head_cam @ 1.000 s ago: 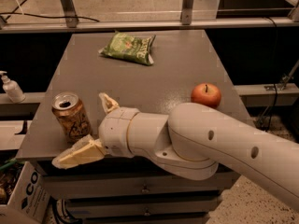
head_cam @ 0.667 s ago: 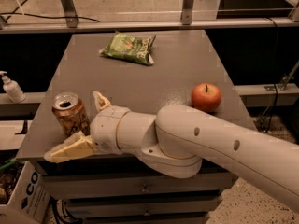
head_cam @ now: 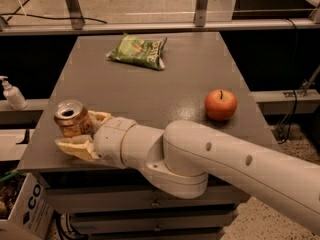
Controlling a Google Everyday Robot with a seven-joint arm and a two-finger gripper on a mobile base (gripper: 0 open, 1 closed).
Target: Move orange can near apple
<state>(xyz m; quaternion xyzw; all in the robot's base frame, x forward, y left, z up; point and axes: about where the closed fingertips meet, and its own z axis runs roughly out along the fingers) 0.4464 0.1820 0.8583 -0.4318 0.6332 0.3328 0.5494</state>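
Orange can, at 8 o'clock, between my closing fingers; the carry to the apple, 3 o'clock, is left.

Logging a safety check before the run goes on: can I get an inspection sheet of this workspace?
Surface: dark grey table, flat top.
Job's things: can at the front left corner; apple upright at the right, well apart from it.
Clutter: green bag at the back.
Grippers: end effector at the front left corner, closing on the can.
Cables: floor cable behind the table; hanging cable at the right.
Surroundings: pump bottle on the left ledge; box on the floor, lower left.
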